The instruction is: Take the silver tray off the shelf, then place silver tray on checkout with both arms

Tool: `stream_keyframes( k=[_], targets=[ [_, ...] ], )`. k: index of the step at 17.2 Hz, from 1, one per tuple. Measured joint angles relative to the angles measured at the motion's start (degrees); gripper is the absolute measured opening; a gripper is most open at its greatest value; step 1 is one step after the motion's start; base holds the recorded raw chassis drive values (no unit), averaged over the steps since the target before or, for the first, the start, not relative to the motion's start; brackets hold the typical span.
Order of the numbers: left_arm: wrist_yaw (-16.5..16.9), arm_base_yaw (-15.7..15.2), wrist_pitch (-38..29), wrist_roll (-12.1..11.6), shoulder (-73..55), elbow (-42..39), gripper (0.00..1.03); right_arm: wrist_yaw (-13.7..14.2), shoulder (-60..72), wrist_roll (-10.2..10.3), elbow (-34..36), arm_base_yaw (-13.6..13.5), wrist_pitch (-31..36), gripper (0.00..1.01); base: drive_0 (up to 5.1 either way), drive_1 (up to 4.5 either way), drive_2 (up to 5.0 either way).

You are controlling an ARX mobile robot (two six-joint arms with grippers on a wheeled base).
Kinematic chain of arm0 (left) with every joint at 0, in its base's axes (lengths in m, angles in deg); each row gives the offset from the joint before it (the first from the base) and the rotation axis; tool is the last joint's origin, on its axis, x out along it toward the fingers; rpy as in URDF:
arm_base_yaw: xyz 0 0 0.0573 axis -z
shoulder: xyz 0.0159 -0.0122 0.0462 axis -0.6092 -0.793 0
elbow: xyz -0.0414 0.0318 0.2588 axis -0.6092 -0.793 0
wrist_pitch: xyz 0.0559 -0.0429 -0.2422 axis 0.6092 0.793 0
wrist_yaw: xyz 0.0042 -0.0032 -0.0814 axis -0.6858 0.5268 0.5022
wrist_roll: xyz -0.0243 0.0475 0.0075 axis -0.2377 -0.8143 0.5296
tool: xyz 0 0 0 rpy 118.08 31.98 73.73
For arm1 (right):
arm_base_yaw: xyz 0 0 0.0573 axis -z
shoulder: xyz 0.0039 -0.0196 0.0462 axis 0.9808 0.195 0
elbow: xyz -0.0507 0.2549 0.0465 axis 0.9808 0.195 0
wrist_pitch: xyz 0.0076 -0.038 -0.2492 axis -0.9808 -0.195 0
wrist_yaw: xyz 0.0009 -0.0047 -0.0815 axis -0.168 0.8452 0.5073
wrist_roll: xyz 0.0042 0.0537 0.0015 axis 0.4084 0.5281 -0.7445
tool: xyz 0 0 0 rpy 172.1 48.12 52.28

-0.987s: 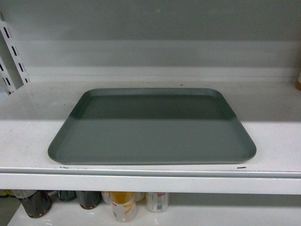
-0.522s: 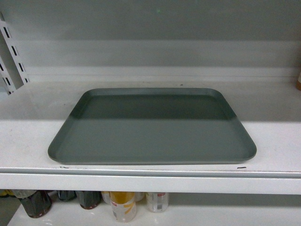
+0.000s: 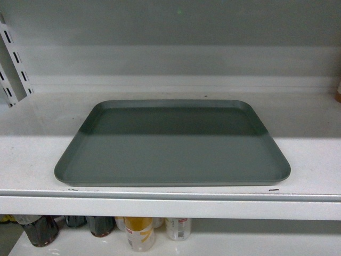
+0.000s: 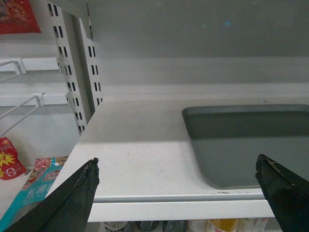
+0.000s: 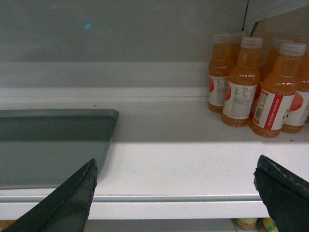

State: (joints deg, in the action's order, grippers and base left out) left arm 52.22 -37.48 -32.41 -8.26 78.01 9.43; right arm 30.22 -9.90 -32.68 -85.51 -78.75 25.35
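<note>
The silver tray (image 3: pixel 173 144) lies flat on the white shelf (image 3: pixel 170 205), its front rim close to the shelf's lip. Neither gripper shows in the head view. In the left wrist view my left gripper (image 4: pixel 176 166) is open, short of the shelf lip and left of the tray's left front corner (image 4: pixel 212 181). In the right wrist view my right gripper (image 5: pixel 176 166) is open too, in front of bare shelf (image 5: pixel 193 159), with the tray's right end (image 5: pixel 58 145) to its left. The checkout is out of view.
Orange drink bottles (image 5: pixel 251 87) stand at the shelf's back right. A slotted white upright (image 4: pixel 77 82) borders the shelf on the left, with snack packets (image 4: pixel 34 183) beyond it. Bottles and cans (image 3: pixel 138 232) stand on part of the lower shelf.
</note>
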Motion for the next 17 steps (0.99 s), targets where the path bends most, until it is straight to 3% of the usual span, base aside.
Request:
stream_keyframes(
  k=[1, 2, 3, 4, 7, 13, 15, 17],
  targets=[
    [0.0, 0.0, 0.0, 0.0, 0.0, 0.0, 0.98, 1.27, 0.63, 1.51, -0.68, -0.35, -3.15, 0.98, 0.0, 0.0, 0.0],
    [-2.4, 1.11, 7.74, 1.36, -2.56, 2.54, 0.98, 2.23, 7.65, 6.03, -1.33, -0.33, -2.12, 0.98, 0.0, 0.0, 0.0],
    [-1.09, 0.11, 3.04, 3.15, -17.46, 5.42, 0.98, 1.33, 16.87, 7.45, -2.01, -0.76, 9.29, 0.98, 0.0, 0.0, 0.0],
    [1.2, -1.03, -11.8, 3.02, -30.67, 5.53, 0.98, 1.01, 28.2, 6.51, -2.25, -2.43, 20.81, 0.98, 0.0, 0.0, 0.0],
    [3.56, -1.07, -23.65, 2.62, -43.34, 5.53, 0.98, 1.44, 39.19, 4.72, -3.08, -5.42, 31.58, 0.98, 0.0, 0.0, 0.0],
    [5.09, -0.5, -40.59, 1.9, -65.44, 9.25, 0.98, 1.75, 59.93, 2.95, -6.4, -8.33, 48.76, 0.98, 0.0, 0.0, 0.0],
    [5.7, 0.2, -43.25, 1.18, -72.37, 12.55, 0.98, 1.31, 70.62, 2.01, -10.32, -9.16, 55.67, 0.98, 0.0, 0.0, 0.0],
    [6.03, 0.66, -44.3, 1.07, -77.0, 15.78, 0.98, 0.59, 78.62, 1.22, -13.94, -9.81, 58.42, 0.98, 0.0, 0.0, 0.0]
  ],
)
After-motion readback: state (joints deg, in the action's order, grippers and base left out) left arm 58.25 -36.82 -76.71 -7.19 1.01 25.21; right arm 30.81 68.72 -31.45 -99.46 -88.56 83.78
